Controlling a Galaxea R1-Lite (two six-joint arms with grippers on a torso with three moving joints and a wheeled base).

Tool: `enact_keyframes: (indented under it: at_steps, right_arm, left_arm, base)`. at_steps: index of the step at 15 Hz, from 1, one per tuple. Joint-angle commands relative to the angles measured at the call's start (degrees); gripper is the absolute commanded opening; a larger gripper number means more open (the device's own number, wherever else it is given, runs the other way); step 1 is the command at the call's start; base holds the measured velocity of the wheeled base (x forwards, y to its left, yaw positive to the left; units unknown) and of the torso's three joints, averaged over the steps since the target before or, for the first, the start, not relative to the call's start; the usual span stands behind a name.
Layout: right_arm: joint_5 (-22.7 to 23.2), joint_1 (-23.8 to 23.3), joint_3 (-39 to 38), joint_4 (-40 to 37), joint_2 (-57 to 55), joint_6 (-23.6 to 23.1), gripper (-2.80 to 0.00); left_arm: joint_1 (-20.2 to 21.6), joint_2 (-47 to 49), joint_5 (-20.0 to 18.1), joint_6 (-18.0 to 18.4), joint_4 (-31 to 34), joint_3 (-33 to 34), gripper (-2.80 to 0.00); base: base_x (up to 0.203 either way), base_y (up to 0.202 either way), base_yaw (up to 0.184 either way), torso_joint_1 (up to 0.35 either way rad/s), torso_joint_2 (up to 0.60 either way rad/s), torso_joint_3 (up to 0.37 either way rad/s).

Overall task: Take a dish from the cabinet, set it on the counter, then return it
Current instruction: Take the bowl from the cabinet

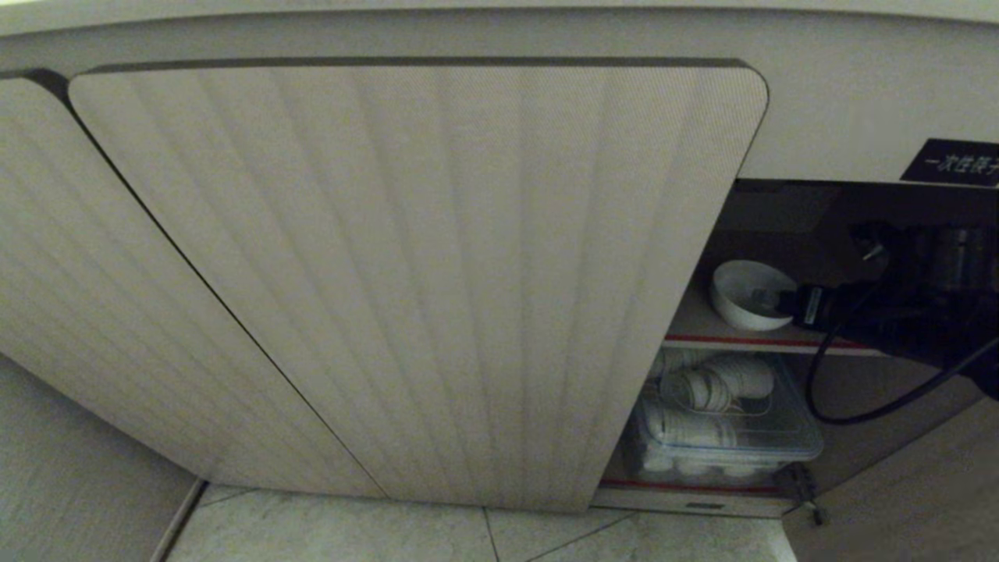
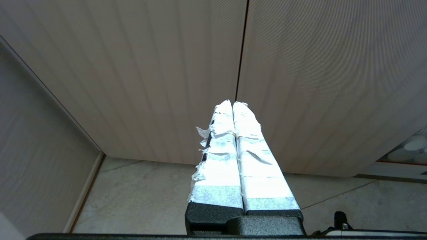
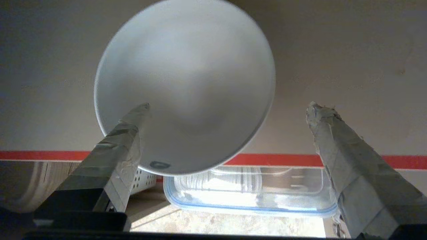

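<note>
Right gripper (image 3: 227, 110) spread wide at the dish (image 1: 749, 293) on the cabinet (image 1: 421, 273) shelf, right of frame — lined up to grasp; left gripper (image 2: 232, 105) clenched, empty

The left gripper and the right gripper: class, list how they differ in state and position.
1. The left gripper has its fingers pressed together; the right gripper stands wide open.
2. The left gripper hangs before the closed ribbed doors, holding nothing; the right gripper reaches into the cabinet, one finger over the dish, not gripping.

Shared: both have fingers wrapped in white tape.
</note>
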State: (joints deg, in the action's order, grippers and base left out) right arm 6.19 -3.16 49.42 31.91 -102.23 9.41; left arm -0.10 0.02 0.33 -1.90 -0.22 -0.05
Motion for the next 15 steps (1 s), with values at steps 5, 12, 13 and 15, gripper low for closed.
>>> enact_keyframes:
  at_steps: [5, 12, 13, 15]
  right_arm:
    - [0.06, -0.01, 0.15, -0.09, -0.43, -0.27, 0.00]
    - [-0.03, -0.01, 0.33, -1.94, -0.43, -2.55, 0.00]
    - [-0.03, -0.01, 0.33, -2.05, -0.51, -2.55, 0.00]
    - [-0.03, -0.01, 0.33, -2.20, -0.60, -2.55, 0.00]
  left_arm:
    - [0.01, -0.02, 0.02, -0.03, -0.04, 0.04, -2.80]
    - [0.01, -0.02, 0.02, -0.03, -0.04, -0.04, -2.80]
    - [0.01, -0.02, 0.02, -0.03, -0.04, -0.04, -2.80]
    - [0.01, -0.02, 0.02, -0.03, -0.04, 0.05, -2.80]
  base:
    - [0.000, 0.000, 0.000, 0.000, 0.00, 0.000]
    - [0.000, 0.000, 0.000, 0.000, 0.00, 0.000]
    - [0.000, 0.000, 0.000, 0.000, 0.00, 0.000]
    - [0.000, 0.000, 0.000, 0.000, 0.00, 0.000]
